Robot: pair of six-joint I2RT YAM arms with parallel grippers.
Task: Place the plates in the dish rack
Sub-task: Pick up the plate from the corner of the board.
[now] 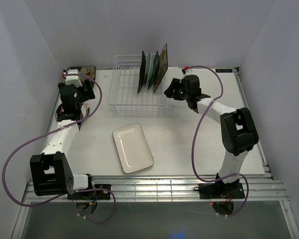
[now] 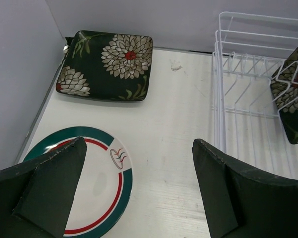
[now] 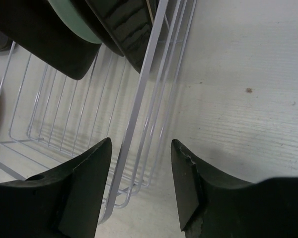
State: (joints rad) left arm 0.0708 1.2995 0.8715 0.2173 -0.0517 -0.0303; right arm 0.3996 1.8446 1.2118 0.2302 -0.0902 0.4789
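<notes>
Plates (image 1: 153, 71) stand racked overhead; the left wrist view adds the green-rimmed plate (image 2: 104, 193); left fingers (image 2: 44, 193), right fingers (image 3: 79, 188) both released.

Glossy ceramic white rectangular plate (image 1: 133, 148); smooth coated-wire dish rack (image 1: 134, 99); matt, faintly scuffed table (image 1: 174, 144)

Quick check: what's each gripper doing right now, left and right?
Left gripper: open, empty, above the round plate.
Right gripper: open, empty, at the dish rack's edge.

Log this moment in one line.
left gripper open over round white green-rimmed plate | right gripper open, empty, beside white wire dish rack | white rectangular plate on table
</notes>
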